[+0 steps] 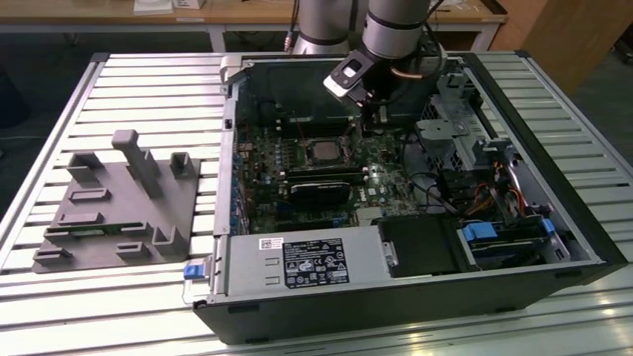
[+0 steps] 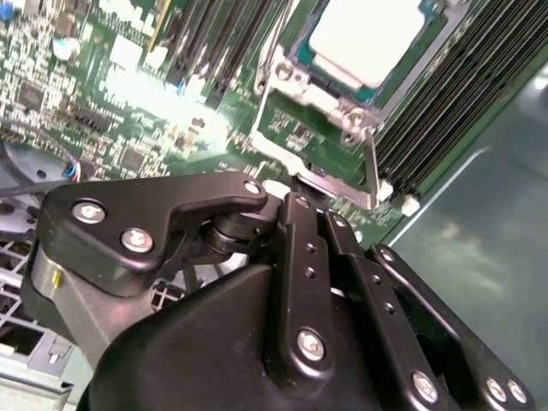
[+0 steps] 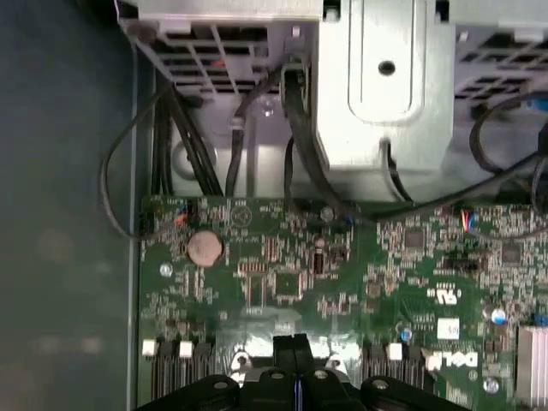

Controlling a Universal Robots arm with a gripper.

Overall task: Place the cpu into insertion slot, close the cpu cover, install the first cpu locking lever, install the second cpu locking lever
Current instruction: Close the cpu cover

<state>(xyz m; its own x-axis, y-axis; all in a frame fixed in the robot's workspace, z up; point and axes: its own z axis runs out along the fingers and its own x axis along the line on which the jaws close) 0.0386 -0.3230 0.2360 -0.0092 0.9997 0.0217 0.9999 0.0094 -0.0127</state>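
The arm (image 1: 390, 26) is reaching down from the exterior view's upper centre, its tool (image 1: 373, 119) pointing downward with fingers (image 3: 282, 347) pressing together.

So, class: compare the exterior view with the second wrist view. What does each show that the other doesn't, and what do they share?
Exterior view: the grey fixture block on the slatted table, and the whole computer case. Second wrist view: a thin silver bar at the socket's corner. Both: the green motherboard, the cpu seated in its socket, and the gripper close by.
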